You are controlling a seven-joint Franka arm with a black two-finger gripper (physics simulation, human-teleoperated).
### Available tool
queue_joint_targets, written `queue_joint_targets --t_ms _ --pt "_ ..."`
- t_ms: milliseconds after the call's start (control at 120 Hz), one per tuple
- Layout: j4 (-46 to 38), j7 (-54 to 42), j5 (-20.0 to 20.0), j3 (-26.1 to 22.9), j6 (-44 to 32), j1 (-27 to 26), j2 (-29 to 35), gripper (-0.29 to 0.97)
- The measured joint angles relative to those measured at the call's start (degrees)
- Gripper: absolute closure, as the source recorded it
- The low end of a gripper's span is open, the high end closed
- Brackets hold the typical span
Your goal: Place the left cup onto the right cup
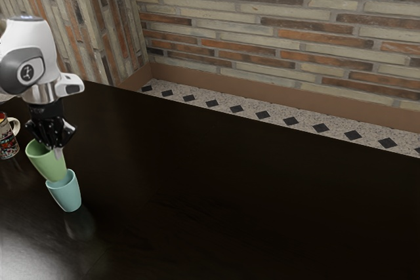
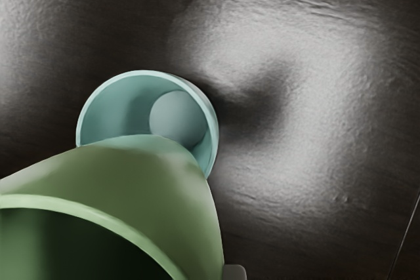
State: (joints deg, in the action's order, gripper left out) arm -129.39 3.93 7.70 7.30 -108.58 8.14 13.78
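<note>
Brick walls [image 1: 275, 24] in red and grey close the room behind a broad, dark, glossy table [image 1: 249, 188]. A strip of speckled floor [image 1: 289, 119] with black diamond tiles runs between the table's far edge and the wall. Everything in use is grouped around the teal cup [image 1: 65, 191], which stands upright on the table near the exterior view's left edge.

The white Franka arm [image 1: 26, 50] hangs above and just behind this cup, its black gripper [image 1: 54, 149] pointing down. The gripper is closed narrowly on the rim of the green cup [image 1: 46, 160], with one finger reaching inside the mouth.

The green cup is tilted and sits directly above the teal cup. Its base dips into the teal cup's open mouth, though whether the two cups touch cannot be told. From the wrist, the green cup's wall covers part of the teal rim, and the teal cup's round inner bottom shows beside it.

A small patterned mug [image 1: 8, 137] stands on the table behind the teal cup, apart from both cups.
</note>
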Motion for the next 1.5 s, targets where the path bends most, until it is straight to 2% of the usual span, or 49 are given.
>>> queue_joint_targets --t_ms 883,1058,1158,1325,1500 --pt "3.1 2.5 0.7 0.0 -3.4 0.4 -9.7 0.79" --pt "3.1 2.5 0.5 0.0 -3.7 0.5 -9.9 0.41" --pt "5.3 2.4 0.4 -0.1 -3.2 0.6 -9.8 0.26" --pt "14.3 2.1 0.4 -1.3 1.2 0.1 -9.5 0.12" --pt "23.0 1.0 -0.3 -8.8 5.2 -1.0 -9.7 0.05"
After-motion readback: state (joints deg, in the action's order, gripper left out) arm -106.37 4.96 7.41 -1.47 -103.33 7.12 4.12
